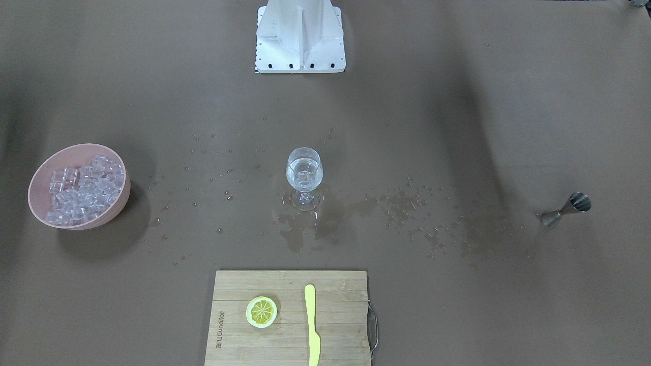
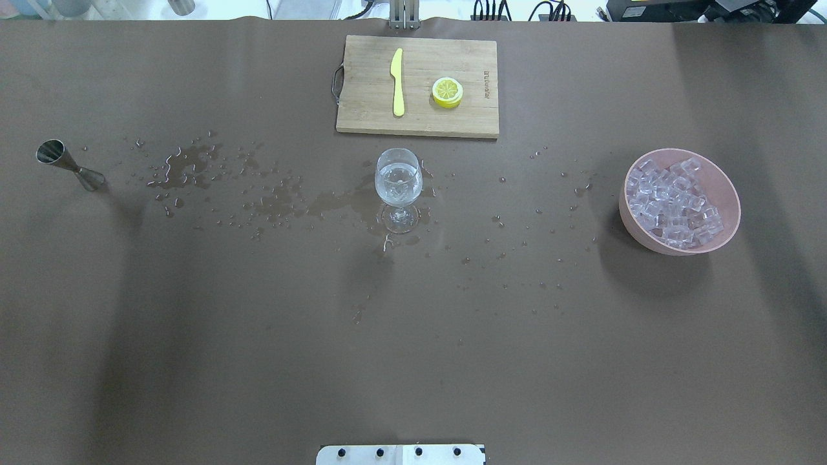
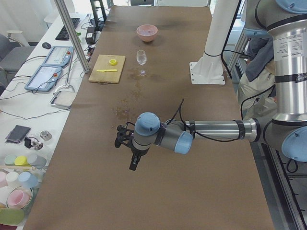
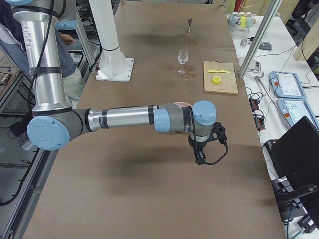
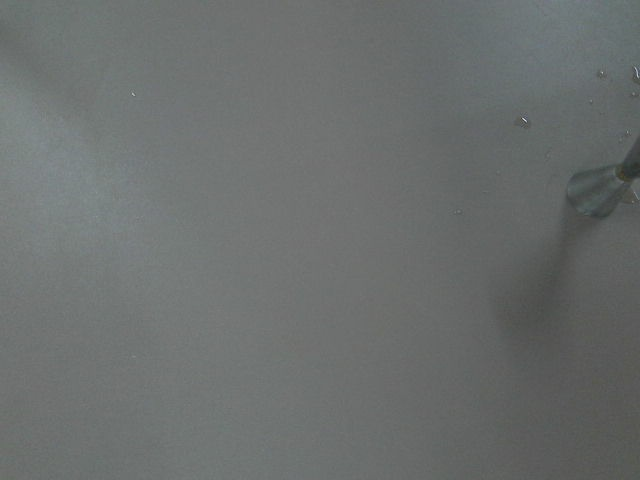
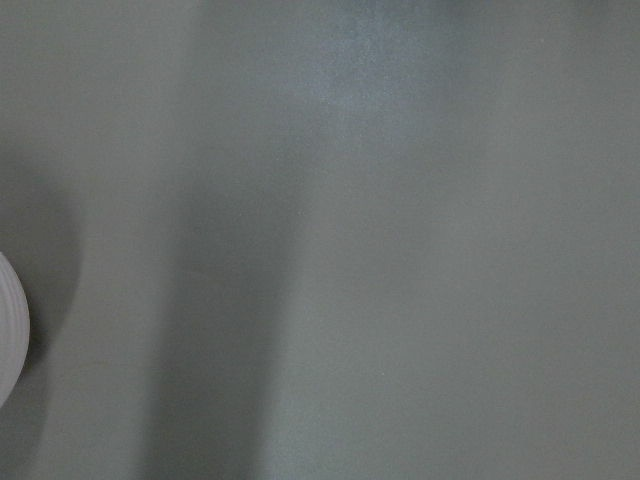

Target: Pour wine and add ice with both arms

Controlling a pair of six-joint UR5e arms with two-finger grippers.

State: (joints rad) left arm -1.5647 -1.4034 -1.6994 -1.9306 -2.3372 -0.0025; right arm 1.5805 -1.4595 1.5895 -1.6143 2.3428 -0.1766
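Two unknowns: whether the left gripper point(image 3: 133, 163) and right gripper point(image 4: 200, 157), hovering above the table point(image 2: 258, 355) far from the glass point(image 2: 398, 184), are clenched.

Seen from overhead, a bamboo cutting board point(image 2: 368, 110) lies at the 12 o'clock edge of the brown table point(image 2: 194, 323), its metal handle point(image 2: 336, 81) at 9 o'clock. A yellow plastic knife point(image 2: 397, 82) rests on it, blade toward 12 o'clock, with a lemon slice point(image 2: 447, 92) apart at its 3 o'clock. The white base block point(image 2: 400, 454) sits at 6 o'clock.
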